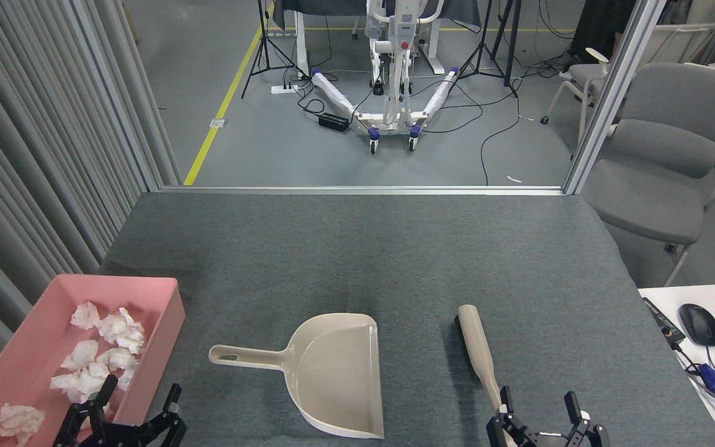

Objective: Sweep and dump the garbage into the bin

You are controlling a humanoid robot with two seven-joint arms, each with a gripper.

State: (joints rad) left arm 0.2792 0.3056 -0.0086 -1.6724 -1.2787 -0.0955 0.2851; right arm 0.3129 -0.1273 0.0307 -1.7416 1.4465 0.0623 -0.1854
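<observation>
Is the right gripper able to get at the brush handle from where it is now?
Probably yes. The right gripper is open well above the brush handle's near end, and nothing lies between them on the table.

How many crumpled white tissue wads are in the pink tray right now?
About 9, all inside the shallow pink plastic tray: one alone at its near-left corner, the others clustered mid-tray; the left tool may hide some.
</observation>
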